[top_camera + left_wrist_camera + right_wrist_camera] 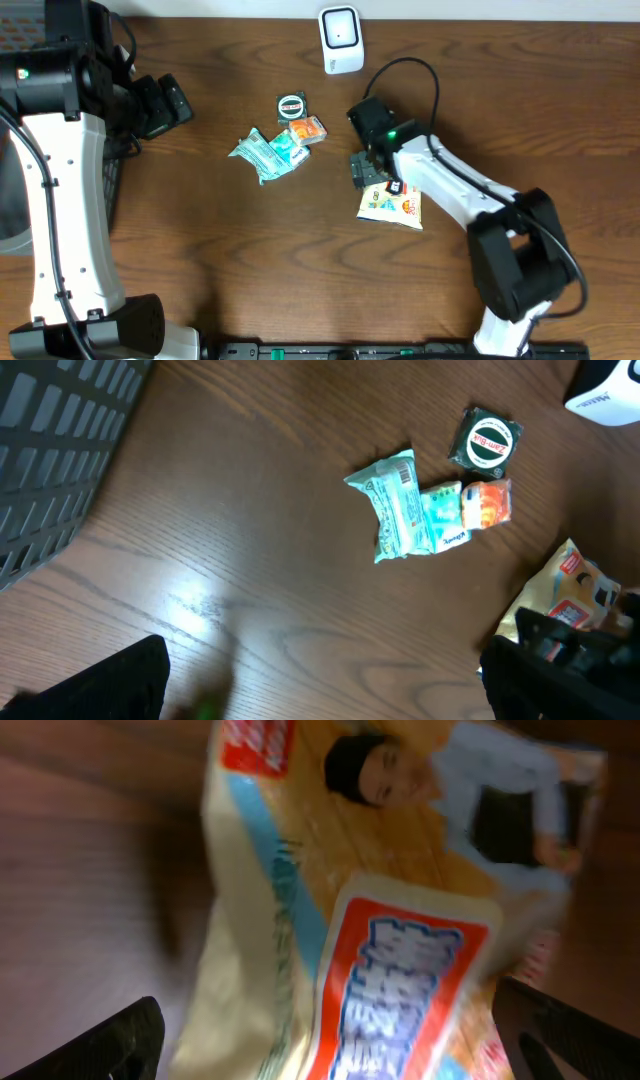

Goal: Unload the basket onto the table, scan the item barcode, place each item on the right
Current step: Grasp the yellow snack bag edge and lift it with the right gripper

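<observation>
Nearest the arm bases, the snack bag lies flat on the desk, right of centre. Its printed face is up, cream and orange with a red-bordered label. The right tool hangs over the bag's upper-left corner. Its 2 fingers are spread wide to either side of the bag and grip nothing; I cannot tell whether they touch it.

Farther out, toward the desk's middle, 2 teal packets lie crumpled together. An orange packet touches them, and a square black-and-green packet sits just beyond.

At the left side the left tool is wide open and empty, near a dark basket. The white scanner stands at the far edge, well apart from the bag.
</observation>
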Controlling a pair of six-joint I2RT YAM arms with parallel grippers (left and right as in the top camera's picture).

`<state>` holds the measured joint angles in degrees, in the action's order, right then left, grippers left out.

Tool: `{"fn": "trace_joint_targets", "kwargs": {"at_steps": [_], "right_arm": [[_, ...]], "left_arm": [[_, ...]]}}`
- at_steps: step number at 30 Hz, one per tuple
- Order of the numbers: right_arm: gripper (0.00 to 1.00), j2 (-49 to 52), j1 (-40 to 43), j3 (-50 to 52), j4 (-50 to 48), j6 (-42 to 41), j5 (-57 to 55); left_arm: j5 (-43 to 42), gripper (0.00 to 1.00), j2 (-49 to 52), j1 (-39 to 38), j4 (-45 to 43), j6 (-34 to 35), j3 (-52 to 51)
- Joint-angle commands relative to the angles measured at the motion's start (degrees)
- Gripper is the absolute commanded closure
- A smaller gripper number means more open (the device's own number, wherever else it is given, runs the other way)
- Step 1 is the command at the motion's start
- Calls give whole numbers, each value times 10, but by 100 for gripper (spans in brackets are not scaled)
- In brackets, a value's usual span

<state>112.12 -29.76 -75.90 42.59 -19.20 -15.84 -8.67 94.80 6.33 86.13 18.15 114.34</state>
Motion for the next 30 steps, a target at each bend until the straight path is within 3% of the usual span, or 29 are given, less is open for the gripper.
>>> {"fn": "trace_joint_targets", "kwargs": {"at_steps": [1,2,3,5,6,11,14,19,23,30], "right_arm": [[1,53,-4,10,5,-21,-49],[1,65,-3,10,7,-25,-48],[7,79,0,10,11,-31,-46],[26,86,1,10,15,-31,-35],[41,87,1,10,16,-31,-21],[74,63,8,-12,39,-30,25],[99,31,29,-49,64,4,95],[99,-43,105,-92,68,108,383],[99,-64,200,-90,77,224,714],[99,-53,263,-23,106,361,1021]], "left_arm": [[3,2,-5,1,2,-1,5],[3,2,-5,1,2,-1,5],[3,2,-5,1,2,-1,5],[3,2,-5,1,2,-1,5],[3,2,-5,1,2,-1,5],[3,2,-5,1,2,-1,5],[3,2,-5,1,2,-1,5],[3,2,-5,1,2,-1,5],[3,2,-5,1,2,-1,5],[3,2,-5,1,2,-1,5]]}}
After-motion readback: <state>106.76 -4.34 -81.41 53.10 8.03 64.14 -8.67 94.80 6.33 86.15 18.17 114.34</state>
